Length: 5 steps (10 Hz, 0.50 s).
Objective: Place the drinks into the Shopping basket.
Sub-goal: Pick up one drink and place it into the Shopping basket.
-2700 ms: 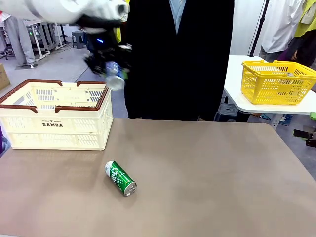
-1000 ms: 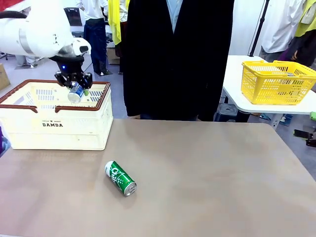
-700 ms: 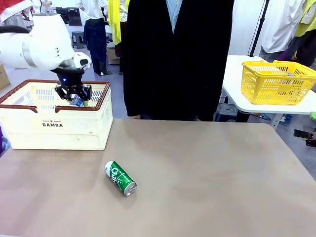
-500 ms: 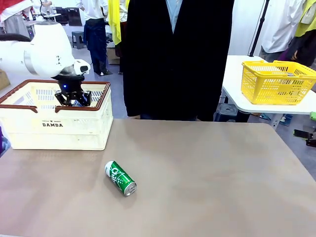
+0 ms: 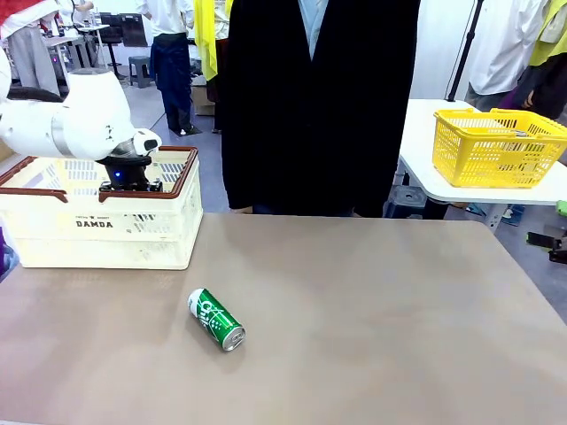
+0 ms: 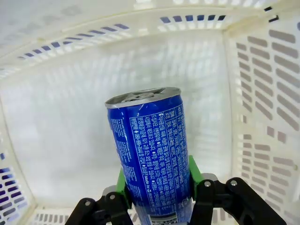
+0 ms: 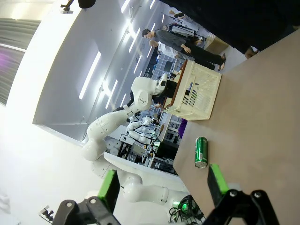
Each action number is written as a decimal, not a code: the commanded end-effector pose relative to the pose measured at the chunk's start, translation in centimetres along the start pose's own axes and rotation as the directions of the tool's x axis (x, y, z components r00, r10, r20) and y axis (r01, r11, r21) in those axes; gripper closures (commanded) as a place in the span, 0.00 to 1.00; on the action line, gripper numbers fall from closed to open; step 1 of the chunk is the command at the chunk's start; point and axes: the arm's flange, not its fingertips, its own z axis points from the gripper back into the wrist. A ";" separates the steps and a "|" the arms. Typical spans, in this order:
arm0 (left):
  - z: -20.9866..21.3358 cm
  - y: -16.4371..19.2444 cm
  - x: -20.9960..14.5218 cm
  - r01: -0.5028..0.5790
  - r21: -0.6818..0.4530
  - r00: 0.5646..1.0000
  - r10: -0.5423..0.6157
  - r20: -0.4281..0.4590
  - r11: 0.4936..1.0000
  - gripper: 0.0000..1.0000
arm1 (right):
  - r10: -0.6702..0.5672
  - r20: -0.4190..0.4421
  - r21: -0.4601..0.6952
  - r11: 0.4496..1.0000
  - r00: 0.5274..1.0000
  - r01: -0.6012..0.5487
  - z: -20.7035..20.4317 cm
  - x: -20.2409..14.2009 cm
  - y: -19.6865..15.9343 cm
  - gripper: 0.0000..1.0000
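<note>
The left fingers [image 6: 194, 171] pinch the blue can [image 6: 150, 145] inside the Shopping basket [image 6: 265, 93]. The right fingers [image 7: 110, 188] are wide open and empty.

My left arm [image 5: 84, 124] is fat, round and shiny white, with a grey ring [image 5: 57, 135] where two parts meet, and it ends in a black wrist [image 5: 124, 170] with a tiny blue light [image 5: 106, 187]. My left tool [image 6: 157, 176] is black, with green pads [image 6: 194, 169] on the inside of its two fingers and little round screws [image 6: 205, 184] at the joints. My right tool [image 7: 164, 185] looks just the same, with black links, round screws and two long, flat green pads.
</note>
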 end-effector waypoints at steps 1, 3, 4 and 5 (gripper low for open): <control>0.8 0.1 0.8 0.007 -0.021 1.000 -0.007 0.010 1.000 0.10 | -0.015 -0.006 0.004 1.000 1.000 0.015 0.1 0.0 0.5 0.00; 1.1 0.2 0.8 0.001 -0.030 1.000 -0.001 0.011 1.000 0.00 | -0.015 -0.006 0.004 1.000 1.000 0.015 0.1 0.0 0.5 0.00; 1.9 0.5 0.6 -0.002 -0.033 0.999 0.003 0.031 0.999 0.00 | -0.015 -0.006 0.004 1.000 1.000 0.015 0.1 0.0 0.5 0.00; 3.5 0.9 0.4 -0.013 -0.038 0.998 0.015 0.063 0.999 0.00 | -0.015 -0.006 0.004 1.000 1.000 0.015 0.1 0.0 0.5 0.00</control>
